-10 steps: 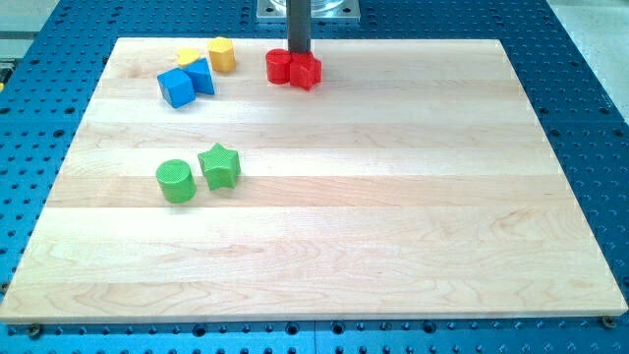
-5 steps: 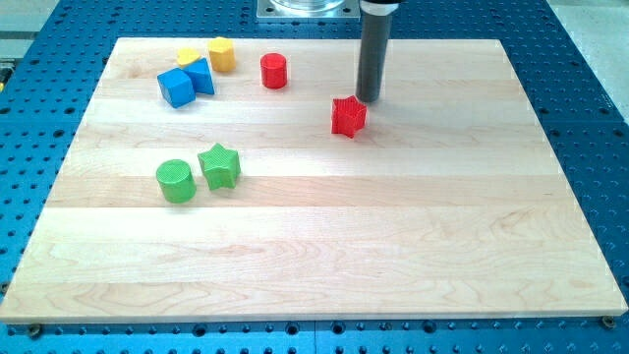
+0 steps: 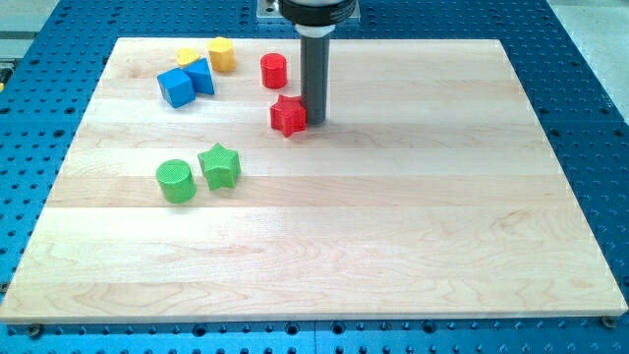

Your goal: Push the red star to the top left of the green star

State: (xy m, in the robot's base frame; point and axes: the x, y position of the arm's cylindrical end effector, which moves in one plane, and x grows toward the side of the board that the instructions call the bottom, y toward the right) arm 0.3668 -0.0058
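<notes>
My tip [image 3: 314, 121], end of a dark smooth rod without any fingers, touches the right side of the red plastic star [image 3: 288, 115], which partly hides it, well up-right of the green ribbed star [image 3: 219, 165].

Wooden board [image 3: 393, 226] with coloured blocks [image 3: 218, 165]

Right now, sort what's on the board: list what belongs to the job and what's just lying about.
In the job:
red star
green star
my tip, against the red star's right side in the view

Lying about:
red cylinder
green cylinder
two blue blocks
yellow blocks, at the view's top left
</notes>
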